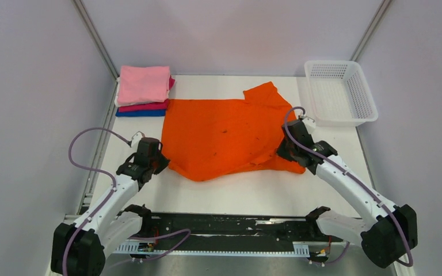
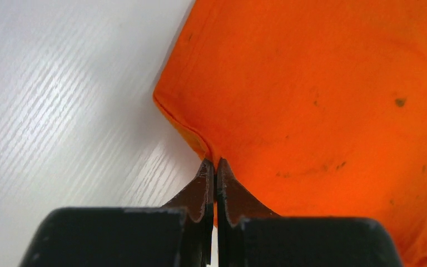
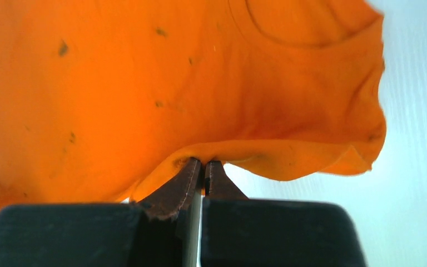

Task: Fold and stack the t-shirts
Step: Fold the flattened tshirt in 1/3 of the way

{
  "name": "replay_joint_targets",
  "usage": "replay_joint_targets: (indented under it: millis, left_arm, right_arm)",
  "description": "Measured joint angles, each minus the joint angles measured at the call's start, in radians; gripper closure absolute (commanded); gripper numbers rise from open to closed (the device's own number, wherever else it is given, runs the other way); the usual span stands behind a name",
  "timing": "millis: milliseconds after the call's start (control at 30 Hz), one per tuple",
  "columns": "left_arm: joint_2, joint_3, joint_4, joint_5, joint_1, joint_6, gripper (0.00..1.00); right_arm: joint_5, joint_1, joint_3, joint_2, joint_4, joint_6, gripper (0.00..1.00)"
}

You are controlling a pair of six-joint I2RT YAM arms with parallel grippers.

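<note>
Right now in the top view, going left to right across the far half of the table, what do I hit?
stack of folded t-shirts → orange t-shirt → white mesh basket

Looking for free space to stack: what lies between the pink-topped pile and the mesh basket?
In the top view, mostly bare table; only the orange tee's far sleeve juts in between pile and basket.
</note>
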Motion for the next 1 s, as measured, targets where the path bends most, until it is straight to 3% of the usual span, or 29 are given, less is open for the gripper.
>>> replay_joint_targets:
  millis: [233, 667, 733, 800, 833, 867, 900, 933, 1000]
  left_arm:
    - [0.073, 0.047, 0.094, 0.016, 0.101, 0.006, 1.00]
    - [0.423, 0.216, 0.226, 0.037, 0.143, 0.021, 1.00]
    - [0.456, 0.223, 0.237, 0.028, 0.145, 0.020, 0.89]
    - [0.485, 0.232, 0.237, 0.014, 0.148, 0.018, 0.69]
    - [0.504, 0.240, 0.239, 0.005, 0.149, 0.013, 0.51]
    - [0.519, 0.249, 0.239, -0.001, 0.151, 0.012, 0.40]
    - [0.535, 0.258, 0.240, -0.006, 0.154, 0.011, 0.14]
    - [0.548, 0.268, 0.239, -0.011, 0.157, 0.004, 0.07]
    - [0.566, 0.294, 0.235, -0.021, 0.163, -0.003, 0.01]
  right_arm:
    - [-0.076, -0.150, 0.088, 0.118, 0.134, -0.124, 1.00]
    - [-0.186, -0.268, 0.268, 0.454, 0.282, -0.270, 1.00]
    - [-0.200, -0.286, 0.312, 0.520, 0.293, -0.289, 1.00]
    - [-0.217, -0.306, 0.357, 0.589, 0.306, -0.307, 0.95]
    - [-0.225, -0.314, 0.380, 0.623, 0.312, -0.314, 0.84]
    - [-0.233, -0.322, 0.401, 0.653, 0.315, -0.320, 0.70]
    - [-0.244, -0.330, 0.432, 0.692, 0.317, -0.329, 0.58]
    - [-0.251, -0.336, 0.457, 0.721, 0.319, -0.332, 0.39]
    - [-0.275, -0.345, 0.513, 0.773, 0.321, -0.345, 0.18]
